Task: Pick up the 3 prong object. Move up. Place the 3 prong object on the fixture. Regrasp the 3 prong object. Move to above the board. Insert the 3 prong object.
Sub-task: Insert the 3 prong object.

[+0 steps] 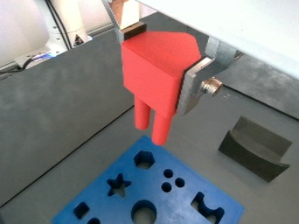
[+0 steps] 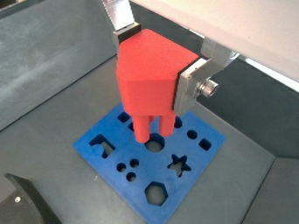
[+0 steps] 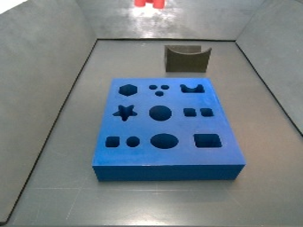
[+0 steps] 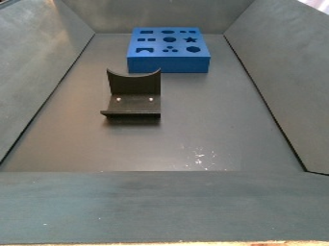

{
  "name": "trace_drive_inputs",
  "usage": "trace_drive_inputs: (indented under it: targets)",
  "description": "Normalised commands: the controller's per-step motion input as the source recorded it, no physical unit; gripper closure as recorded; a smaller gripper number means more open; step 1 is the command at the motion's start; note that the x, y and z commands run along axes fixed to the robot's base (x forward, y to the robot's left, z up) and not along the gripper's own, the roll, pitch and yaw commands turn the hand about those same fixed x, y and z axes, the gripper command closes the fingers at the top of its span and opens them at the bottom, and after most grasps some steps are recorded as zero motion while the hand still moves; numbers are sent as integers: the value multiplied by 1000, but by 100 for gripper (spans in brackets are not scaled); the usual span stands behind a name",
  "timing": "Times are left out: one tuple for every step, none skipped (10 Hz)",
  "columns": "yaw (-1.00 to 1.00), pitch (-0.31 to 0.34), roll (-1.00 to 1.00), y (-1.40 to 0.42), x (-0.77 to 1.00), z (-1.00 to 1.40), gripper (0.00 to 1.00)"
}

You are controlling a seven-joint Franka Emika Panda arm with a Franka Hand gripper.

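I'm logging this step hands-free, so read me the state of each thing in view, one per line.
gripper: shut on the 3 prong object, raised over the board.
3 prong object: held, prongs pointing down, clear of the board.
board: flat on the floor, holes empty.
fixture: on the floor, nothing on it.

- Dark grey floor [image 4: 180, 135], walled on its sides.
- Carries blue board [image 3: 166, 124] and, well apart, dark fixture [image 4: 131, 98].
- Gripper [image 2: 158, 63] above the board, off the floor.
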Motion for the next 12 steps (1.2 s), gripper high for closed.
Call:
trace_drive_inputs:
  targets:
    - [-117, -71, 54, 166, 0, -311, 100]
    - [-83, 0, 0, 103, 0, -51, 100]
    - [0, 0, 0, 0, 0, -17, 100]
    - [-43, 0, 26, 6, 0, -160, 100]
    - [-120, 0, 31, 0, 0, -300, 100]
    - [-203, 0, 9, 0, 0, -357, 100]
    - [-329, 0, 0, 0, 11, -351, 100]
    - [-440, 0, 0, 20, 74, -331, 100]
    - [-551, 0, 0, 49, 97, -343, 100]
    - [-603, 0, 0, 69, 111, -343, 100]
    - [-691, 0, -26, 69, 154, -380, 100]
    - [-726, 0, -51, 77, 171, -363, 100]
